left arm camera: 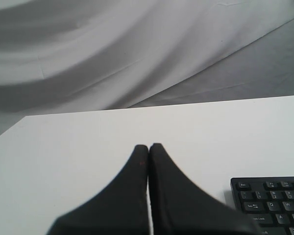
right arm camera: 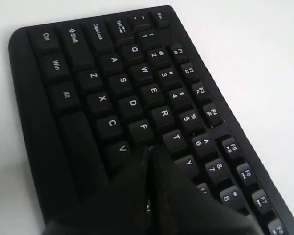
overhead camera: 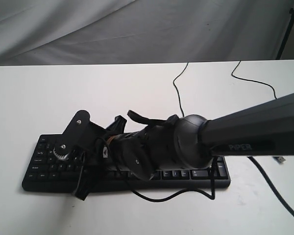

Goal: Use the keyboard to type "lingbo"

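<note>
The black keyboard (overhead camera: 198,175) lies across the white table (overhead camera: 34,98), near its front edge. My right arm (overhead camera: 245,132) reaches over it from the right toward its left half. In the right wrist view my right gripper (right arm camera: 148,150) is shut and empty. Its tips sit on the keyboard (right arm camera: 112,88) between the F (right arm camera: 143,128), T (right arm camera: 176,138), V (right arm camera: 121,148) and Y (right arm camera: 188,162) keys, hiding the key beneath. My left gripper (left arm camera: 149,146) is shut and empty over bare table, left of the keyboard (left arm camera: 269,200) corner with Esc. It is out of the exterior view.
A thin black cable (overhead camera: 179,93) runs from the keyboard's back toward the far table edge. A second cable (overhead camera: 257,82) crosses the right side, near a small blue plug (overhead camera: 279,159). Grey cloth (overhead camera: 137,29) hangs behind the table.
</note>
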Action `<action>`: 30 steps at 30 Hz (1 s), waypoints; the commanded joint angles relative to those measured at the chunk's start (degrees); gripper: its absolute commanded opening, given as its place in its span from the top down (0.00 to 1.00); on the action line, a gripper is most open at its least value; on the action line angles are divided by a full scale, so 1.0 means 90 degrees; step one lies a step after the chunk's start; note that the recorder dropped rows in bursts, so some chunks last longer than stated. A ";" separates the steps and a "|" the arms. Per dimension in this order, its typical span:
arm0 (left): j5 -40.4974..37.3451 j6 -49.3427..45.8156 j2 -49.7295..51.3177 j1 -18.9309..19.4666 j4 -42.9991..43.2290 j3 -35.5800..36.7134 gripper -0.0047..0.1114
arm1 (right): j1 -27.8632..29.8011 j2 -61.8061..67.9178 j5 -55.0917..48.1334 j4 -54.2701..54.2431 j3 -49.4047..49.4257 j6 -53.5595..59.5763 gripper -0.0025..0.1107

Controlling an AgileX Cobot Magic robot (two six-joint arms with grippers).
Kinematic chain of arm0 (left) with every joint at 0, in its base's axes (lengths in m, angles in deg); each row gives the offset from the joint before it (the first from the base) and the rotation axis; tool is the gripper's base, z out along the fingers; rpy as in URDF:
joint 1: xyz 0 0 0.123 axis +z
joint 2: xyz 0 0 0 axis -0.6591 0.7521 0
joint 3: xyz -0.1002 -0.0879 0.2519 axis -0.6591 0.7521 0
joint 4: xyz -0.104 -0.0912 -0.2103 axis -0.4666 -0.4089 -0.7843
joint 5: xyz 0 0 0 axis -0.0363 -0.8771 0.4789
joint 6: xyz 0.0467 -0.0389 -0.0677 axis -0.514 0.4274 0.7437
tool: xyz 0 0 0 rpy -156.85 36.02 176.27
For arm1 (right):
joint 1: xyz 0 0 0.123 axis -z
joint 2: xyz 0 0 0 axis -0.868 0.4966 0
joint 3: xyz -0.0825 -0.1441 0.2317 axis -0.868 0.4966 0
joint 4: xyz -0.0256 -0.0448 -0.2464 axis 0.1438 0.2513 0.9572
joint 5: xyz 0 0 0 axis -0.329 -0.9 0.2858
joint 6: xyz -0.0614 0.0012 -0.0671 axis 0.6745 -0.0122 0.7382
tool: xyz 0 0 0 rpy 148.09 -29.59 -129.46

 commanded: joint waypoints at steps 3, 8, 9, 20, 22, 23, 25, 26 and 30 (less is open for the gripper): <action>0.0027 0.0017 0.0020 -0.0024 -0.0003 0.0033 0.95 | -0.0067 0.0137 0.0118 0.0072 0.0036 -0.0010 0.98; 0.0027 0.0017 0.0020 -0.0024 -0.0003 0.0033 0.95 | -0.0067 0.0164 0.0202 0.0072 0.0036 -0.0010 0.98; 0.0027 0.0017 0.0020 -0.0024 -0.0003 0.0033 0.95 | -0.0067 0.0164 0.0253 0.0072 0.0036 -0.0010 0.98; 0.0027 0.0017 0.0020 -0.0024 -0.0003 0.0033 0.95 | -0.0067 0.0341 0.0372 0.0031 0.0036 -0.0010 0.98; 0.0027 0.0017 0.0020 -0.0024 -0.0003 0.0033 0.95 | -0.0067 0.0450 0.0372 0.0008 0.0036 -0.0010 0.98; 0.0027 0.0017 0.0020 -0.0024 -0.0003 0.0033 0.95 | -0.0067 0.0463 0.0359 0.0008 0.0036 -0.0010 0.98; 0.0027 0.0017 0.0020 -0.0024 -0.0003 0.0033 0.95 | -0.0067 0.0463 0.0347 0.0008 0.0036 -0.0010 0.98; 0.0027 0.0017 0.0020 -0.0024 -0.0003 0.0033 0.95 | -0.0067 0.0448 0.0348 0.0008 0.0036 -0.0010 0.98; 0.0027 0.0017 0.0020 -0.0024 -0.0003 0.0033 0.95 | -0.0067 0.0183 0.0321 0.0008 0.0054 -0.0010 0.98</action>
